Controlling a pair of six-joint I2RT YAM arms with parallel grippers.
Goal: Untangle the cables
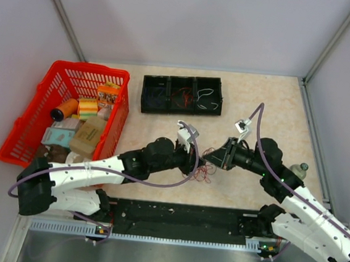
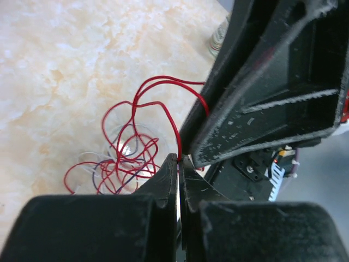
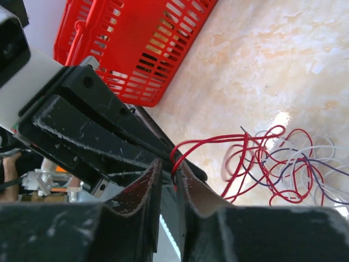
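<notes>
The cables are a small tangle of thin red, white and dark blue wires lying on the beige table between my two grippers. My left gripper meets the tangle from the left. In the left wrist view it is shut on one red wire that rises from the tangle. My right gripper comes in from the right, tip to tip with the left. In the right wrist view its jaws stand a narrow gap apart with a red wire loop between them. The tangle lies just beyond.
A red basket full of groceries stands at the left. A black three-compartment tray holding some wires sits at the back. A small bottle-like object stands at the right. A black strip runs along the near edge.
</notes>
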